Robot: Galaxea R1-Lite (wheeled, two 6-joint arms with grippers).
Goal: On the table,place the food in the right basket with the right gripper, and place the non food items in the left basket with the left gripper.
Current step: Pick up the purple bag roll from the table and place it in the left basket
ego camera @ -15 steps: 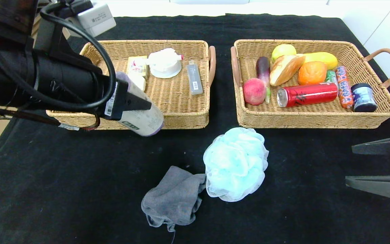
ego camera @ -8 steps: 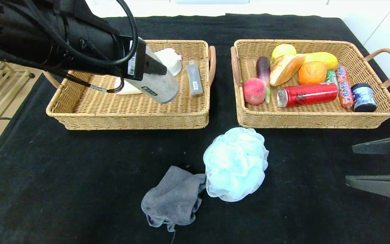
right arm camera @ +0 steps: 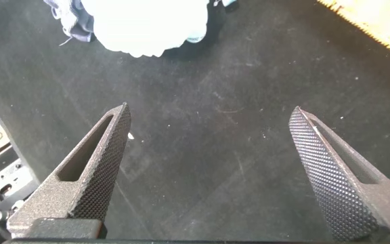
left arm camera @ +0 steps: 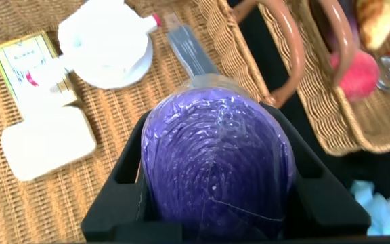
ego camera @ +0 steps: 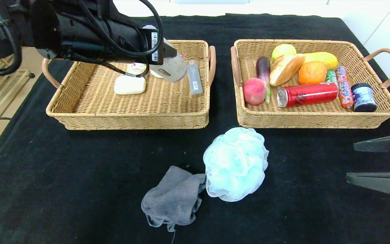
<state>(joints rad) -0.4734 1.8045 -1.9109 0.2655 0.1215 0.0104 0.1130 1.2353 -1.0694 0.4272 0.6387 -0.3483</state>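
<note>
The left tool (left arm camera: 215, 196) grips a purple-capped bottle (ego camera: 169, 66) above the left basket (ego camera: 130, 117), perhaps not touching it. The right tool (right arm camera: 208, 169) is spread wide over the desk (ego camera: 80, 176), holding nothing.

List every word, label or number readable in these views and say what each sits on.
None reads legibly.
Red drink can: dark marking, unreadable.
Orange snack tube: lettering blurred.
Dark blue jar: label blurred.
Purple-capped bottle in the left gripper: black label and barcode sticker, too small.
Grey flat stick: sticker unreadable.
</note>
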